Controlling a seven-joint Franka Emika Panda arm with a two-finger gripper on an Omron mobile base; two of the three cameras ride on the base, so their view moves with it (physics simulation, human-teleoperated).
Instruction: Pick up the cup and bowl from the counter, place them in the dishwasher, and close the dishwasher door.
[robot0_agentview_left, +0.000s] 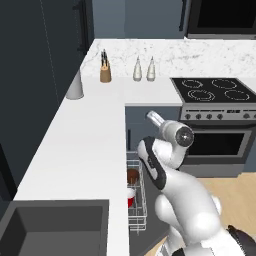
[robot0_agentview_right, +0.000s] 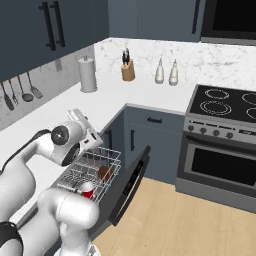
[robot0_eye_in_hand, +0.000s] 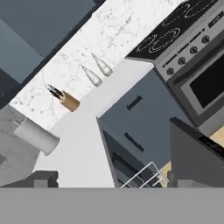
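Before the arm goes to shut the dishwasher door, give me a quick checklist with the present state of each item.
1. Bowl in the white wire rack: ok.
2. Cup in the rack: ok, red, near the rack's front end.
3. Jaws of the gripper empty and open: ok.
4. Dishwasher door shut: not ok, it hangs open.
5. Rack pushed in clear of the door: not ok, it is pulled out.
6. Counter free of cup and bowl: ok.

Counter: smooth white marbled stone look. Rack: white wire. Cup: glossy red plastic. Knife block: wood. Oven: brushed steel, black glass.
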